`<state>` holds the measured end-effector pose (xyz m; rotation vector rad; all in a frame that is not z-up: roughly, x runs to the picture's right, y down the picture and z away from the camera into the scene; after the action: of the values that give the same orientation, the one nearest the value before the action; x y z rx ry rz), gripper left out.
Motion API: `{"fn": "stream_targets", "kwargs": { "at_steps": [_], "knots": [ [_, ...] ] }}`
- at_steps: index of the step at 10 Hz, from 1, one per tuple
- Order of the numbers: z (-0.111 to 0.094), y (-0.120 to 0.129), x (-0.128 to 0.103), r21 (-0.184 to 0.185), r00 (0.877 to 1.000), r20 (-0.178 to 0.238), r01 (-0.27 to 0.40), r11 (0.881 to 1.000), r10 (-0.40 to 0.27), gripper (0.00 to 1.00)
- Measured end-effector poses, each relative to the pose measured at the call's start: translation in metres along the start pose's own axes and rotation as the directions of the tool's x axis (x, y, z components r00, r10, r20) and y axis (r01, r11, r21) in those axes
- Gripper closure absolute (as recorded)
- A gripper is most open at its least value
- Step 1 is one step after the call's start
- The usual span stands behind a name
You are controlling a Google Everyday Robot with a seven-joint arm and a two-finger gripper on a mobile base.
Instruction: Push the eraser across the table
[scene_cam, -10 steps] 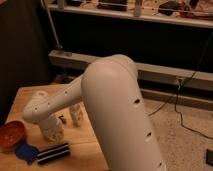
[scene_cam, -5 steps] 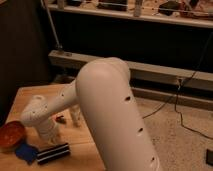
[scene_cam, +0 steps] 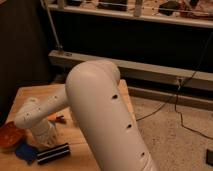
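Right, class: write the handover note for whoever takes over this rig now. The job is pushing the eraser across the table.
The tool is low over the table, at its near left part in the view, just behind the eraser; contact can't be told.
The eraser lies flat near the table's near edge, beside a flat blue shape, with a red-brown bowl further left.
Done: tool brought to the eraser.
Left: the push across.

View: one camera, set high and tilted down over the robot's own arm [scene_cam: 107, 120].
Nearness: the arm's white link is very close, filling the middle down to 6 o'clock.
Facing: tabletop [scene_cam: 37, 95] at 8 o'clock, floor [scene_cam: 170, 130] at 3 o'clock, dark shelving at 12 o'clock.
Gripper: gripper [scene_cam: 46, 139] low at 8 o'clock, just above the eraser [scene_cam: 53, 153].
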<state>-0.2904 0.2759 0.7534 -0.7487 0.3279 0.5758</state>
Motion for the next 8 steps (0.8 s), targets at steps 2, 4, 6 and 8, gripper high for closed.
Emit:
{"fn": "stream_targets", "kwargs": {
  "at_steps": [2, 4, 6, 8],
  "knots": [
    [-0.002, -0.002, -0.004, 0.013, 1.000, 0.014, -0.007, 1.000, 0.007, 1.00],
    [-0.001, -0.002, -0.004, 0.017, 1.000, 0.017, -0.011, 1.000, 0.011, 1.00],
    [0.009, 0.004, 0.008, -0.010, 1.000, -0.028, 0.009, 1.000, -0.009, 1.00],
    [0.018, 0.011, 0.031, -0.054, 0.991, -0.110, 0.072, 0.996, -0.078, 1.00]
  ]
}}
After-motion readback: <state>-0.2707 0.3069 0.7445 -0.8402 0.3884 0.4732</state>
